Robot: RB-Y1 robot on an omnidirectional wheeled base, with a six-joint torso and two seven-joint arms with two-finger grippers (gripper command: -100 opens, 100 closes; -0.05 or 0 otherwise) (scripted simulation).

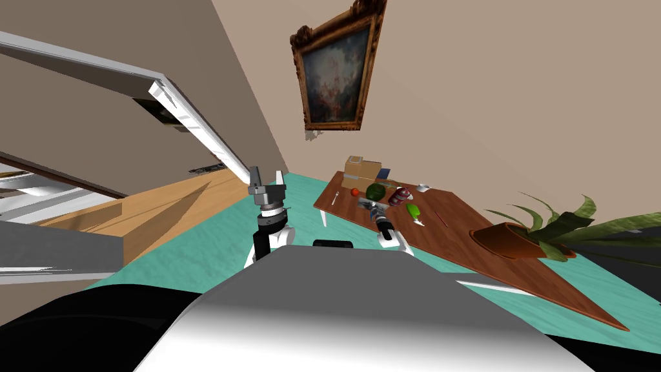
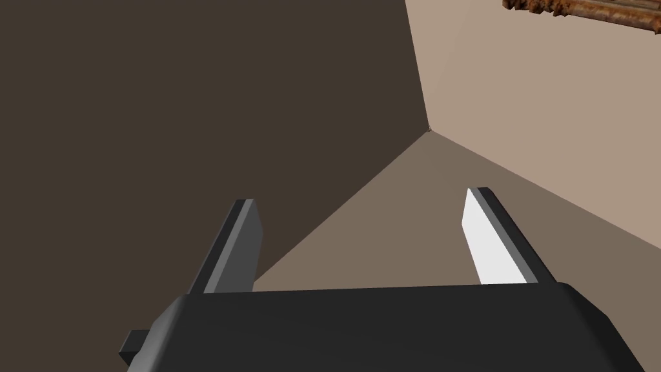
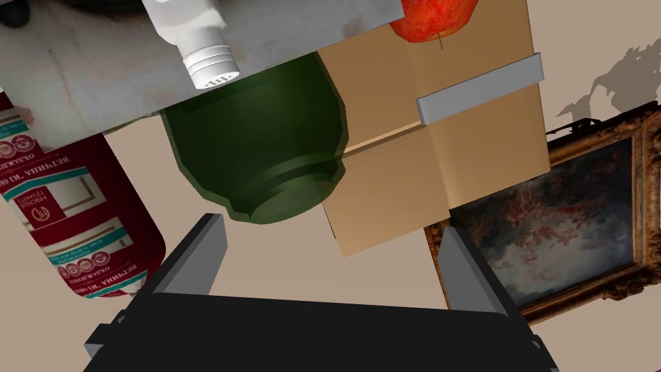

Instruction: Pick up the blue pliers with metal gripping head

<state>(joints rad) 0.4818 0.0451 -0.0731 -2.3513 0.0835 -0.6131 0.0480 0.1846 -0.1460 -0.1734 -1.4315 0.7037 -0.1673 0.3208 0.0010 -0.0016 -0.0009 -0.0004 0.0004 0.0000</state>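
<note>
A brown table (image 1: 452, 242) stands ahead on my right and carries several small items. My right gripper (image 1: 372, 208) hovers low over its near-left part, by a green bowl (image 1: 375, 190). In the right wrist view this gripper (image 3: 329, 258) is open and holds nothing, with the green bowl (image 3: 258, 148) just beyond its fingertips. A small blue thing (image 1: 385, 173) lies beside the cardboard box (image 1: 361, 171); I cannot tell whether it is the pliers. My left gripper (image 1: 266, 175) is raised off the table's left end, and its wrist view shows it open (image 2: 361, 213) and empty.
Around the bowl are a red sausage pack (image 3: 77, 213), a white shaker (image 3: 197, 48) on a grey board (image 3: 77, 90), an apple (image 3: 436, 16) and the cardboard box (image 3: 439, 135). A potted plant (image 1: 516, 239) stands on the table's near right. The floor (image 1: 213, 239) is teal.
</note>
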